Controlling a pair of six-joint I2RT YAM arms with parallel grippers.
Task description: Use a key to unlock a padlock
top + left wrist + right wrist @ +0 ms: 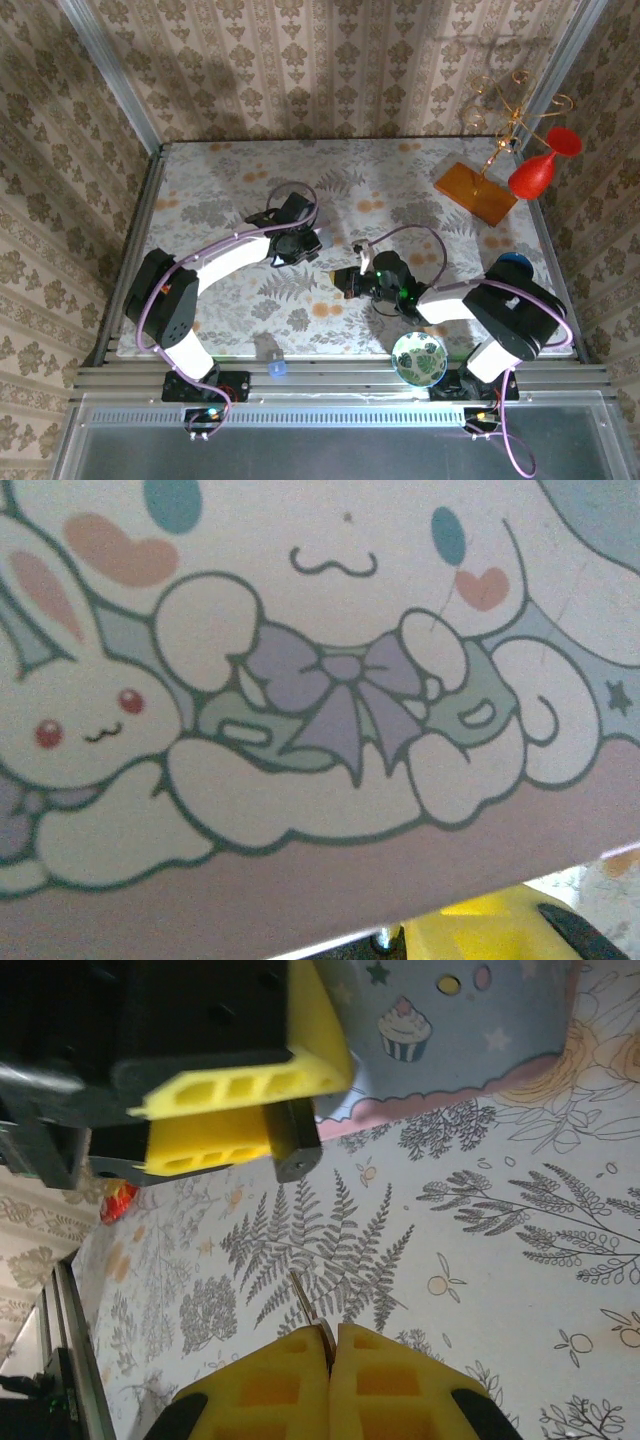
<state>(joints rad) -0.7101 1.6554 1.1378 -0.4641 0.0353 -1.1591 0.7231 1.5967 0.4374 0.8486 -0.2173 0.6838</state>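
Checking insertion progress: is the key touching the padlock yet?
Apart. The right wrist view shows bare tabletop between the key and the padlock.

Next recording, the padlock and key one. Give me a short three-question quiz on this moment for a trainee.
1. True or false: the right claw stands wide open.
2. What sticks out from between the right claw's fingers? A) the key B) a spoon C) a pen
3. Fill in: the padlock sits between the fingers of the ___ claw.
Key: 1 false, it is shut on the key. 2 A. 3 left; the left claw grips it.
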